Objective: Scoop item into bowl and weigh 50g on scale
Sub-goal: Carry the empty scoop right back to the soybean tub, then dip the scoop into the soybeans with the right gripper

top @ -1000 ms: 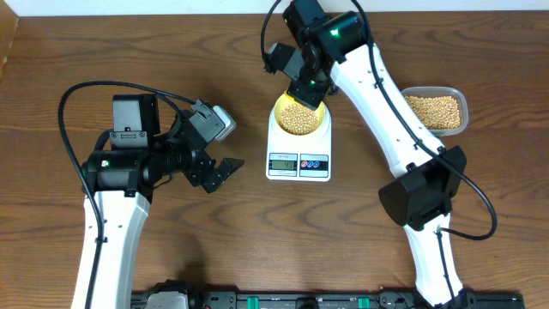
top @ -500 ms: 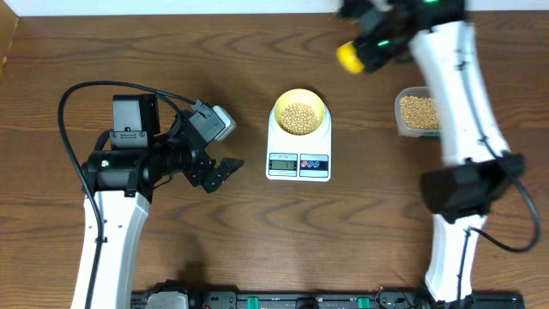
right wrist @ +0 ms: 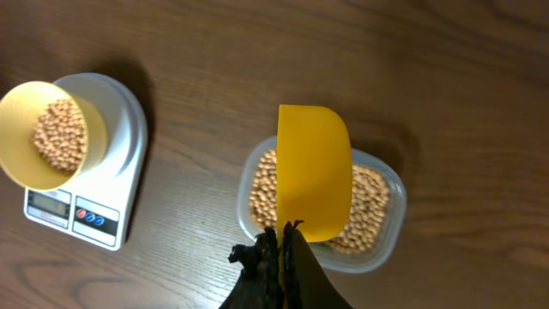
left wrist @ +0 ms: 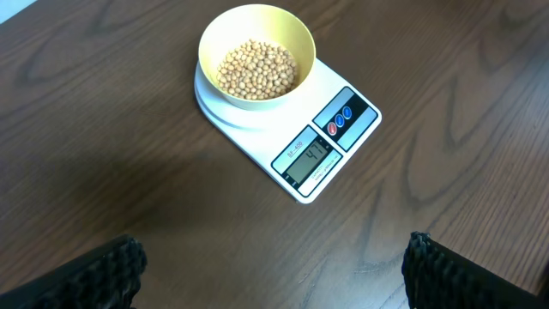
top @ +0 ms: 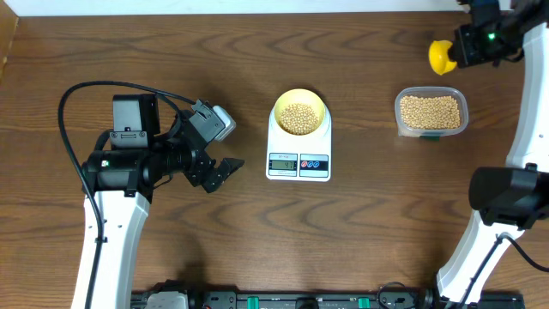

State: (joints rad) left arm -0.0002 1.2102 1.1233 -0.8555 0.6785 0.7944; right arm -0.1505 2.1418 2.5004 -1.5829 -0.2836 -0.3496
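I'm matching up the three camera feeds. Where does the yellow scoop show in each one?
Overhead: yellow scoop at top right, just above the clear tub in the picture.
Left wrist: not in it.
Right wrist: centre of the picture, overlapping the tub.
Shared landmark: the white scale with the bowl on it, seen in all three views.

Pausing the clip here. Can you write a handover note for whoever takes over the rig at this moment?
The left gripper is empty, jaws open, over the table left of the scale.
The right gripper has jaws shut on the handle of the yellow scoop, raised near the clear tub of beans; scoop contents not visible.
The bowl sits on the scale, partly filled with beans.
Done: beans are in the bowl. Left: read the display, illegible here, then adjust to the target weight.
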